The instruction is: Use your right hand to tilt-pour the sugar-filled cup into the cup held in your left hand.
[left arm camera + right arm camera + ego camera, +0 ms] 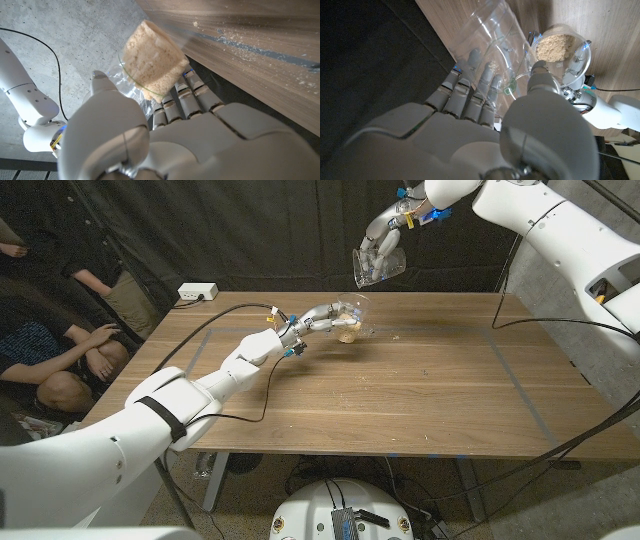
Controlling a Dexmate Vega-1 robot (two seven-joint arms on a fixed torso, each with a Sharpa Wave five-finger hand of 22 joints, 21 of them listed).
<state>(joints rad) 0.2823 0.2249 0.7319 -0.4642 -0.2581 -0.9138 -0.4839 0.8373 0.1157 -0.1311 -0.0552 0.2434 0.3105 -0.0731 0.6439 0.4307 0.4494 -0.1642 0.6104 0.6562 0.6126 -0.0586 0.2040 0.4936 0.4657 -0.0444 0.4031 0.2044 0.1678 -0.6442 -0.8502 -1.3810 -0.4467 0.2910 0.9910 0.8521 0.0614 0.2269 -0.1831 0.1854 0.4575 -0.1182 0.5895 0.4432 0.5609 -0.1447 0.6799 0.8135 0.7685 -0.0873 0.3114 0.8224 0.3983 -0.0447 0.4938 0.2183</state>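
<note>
My left hand (315, 317) grips a clear plastic cup (351, 320) holding a layer of brown sugar, low over the table's far middle. The left wrist view has this cup (152, 60) in front of the left hand (150, 140), sugar packed in its bottom. Above it and slightly right, my right hand (385, 235) holds a second clear cup (376, 266), raised and tilted, looking nearly empty. In the right wrist view the right hand (485, 125) wraps the clear cup (490, 45) with a few grains clinging inside, and the sugar-filled cup (557, 47) sits beyond it.
The wooden table (420, 390) carries scattered sugar grains (240, 37) near the left cup. A white power strip (197, 292) lies at the far left corner. People (50, 350) sit at the table's left side. A black curtain hangs behind.
</note>
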